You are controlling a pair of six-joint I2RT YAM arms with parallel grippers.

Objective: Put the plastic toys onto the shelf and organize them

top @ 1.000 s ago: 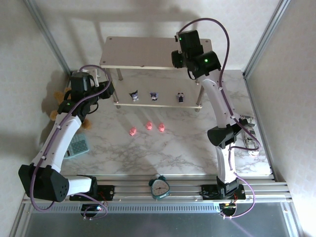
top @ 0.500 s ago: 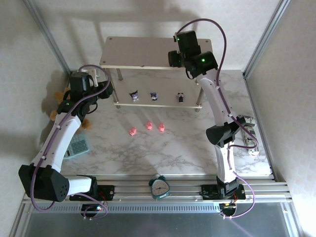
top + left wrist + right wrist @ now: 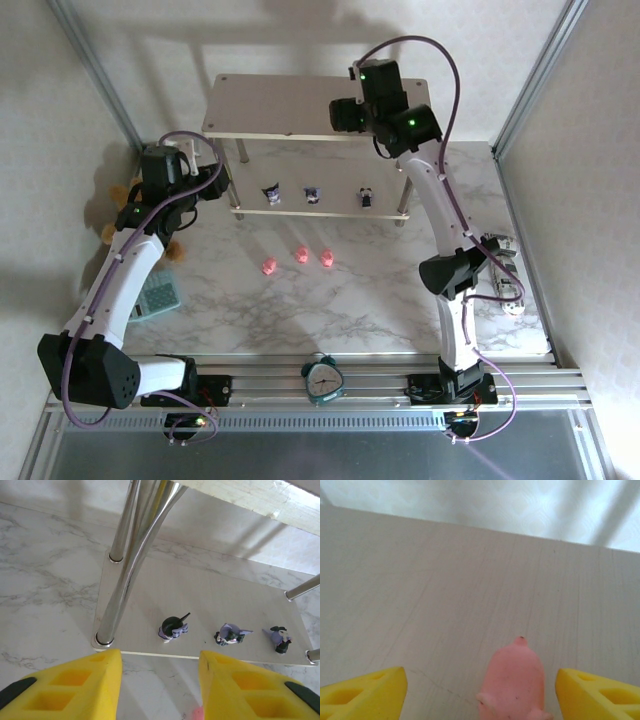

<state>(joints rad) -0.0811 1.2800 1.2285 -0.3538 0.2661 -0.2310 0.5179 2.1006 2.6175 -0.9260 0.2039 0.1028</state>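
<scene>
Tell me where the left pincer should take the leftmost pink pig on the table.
Grip its body across the middle, coming straight down from above: the leftmost pig lies apart from the middle pig, with bare table all round. Its heading is too small to read here.

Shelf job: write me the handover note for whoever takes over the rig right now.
Right gripper: open above the top board of the beige two-tier shelf, with a small pink plastic pig standing free between its fingers.
Left gripper: open, empty, high by the left end of the shelf.
Done: three dark purple plastic figurines in a row on the lower board; one pig on top.
Left: three pink plastic pigs on the marble table in front of the shelf.
</scene>
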